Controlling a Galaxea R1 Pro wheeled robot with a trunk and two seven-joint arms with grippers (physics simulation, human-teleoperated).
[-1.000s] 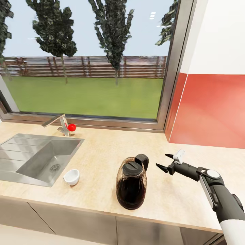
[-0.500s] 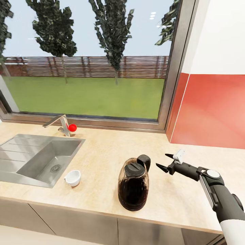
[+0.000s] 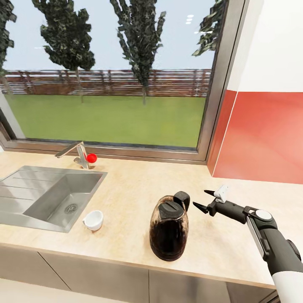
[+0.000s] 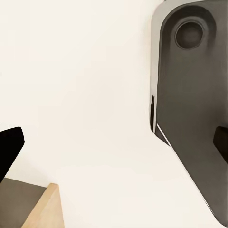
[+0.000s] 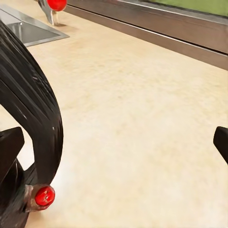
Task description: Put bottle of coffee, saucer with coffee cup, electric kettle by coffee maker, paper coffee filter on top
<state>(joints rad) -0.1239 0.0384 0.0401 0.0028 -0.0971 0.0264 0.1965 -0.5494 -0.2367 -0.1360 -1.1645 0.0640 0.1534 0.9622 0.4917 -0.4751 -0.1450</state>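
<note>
Right gripper (image 3: 201,200), fingers spread and empty, hovers just beside the electric kettle (image 3: 169,230) standing upright near the kitchen countertop (image 3: 126,193) front edge; it looks rigid, smooth-sided and probably heavy, so its black handle (image 3: 183,199) seems the safest hold.

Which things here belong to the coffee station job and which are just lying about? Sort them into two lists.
Job things:
- electric kettle, upright near the front edge of the kitchen countertop
- coffee cup, on the countertop beside the sink, no saucer under it
- right end effector, open, beside the kettle's handle

Lying about:
- sink
- faucet with its red knob
- window
</note>
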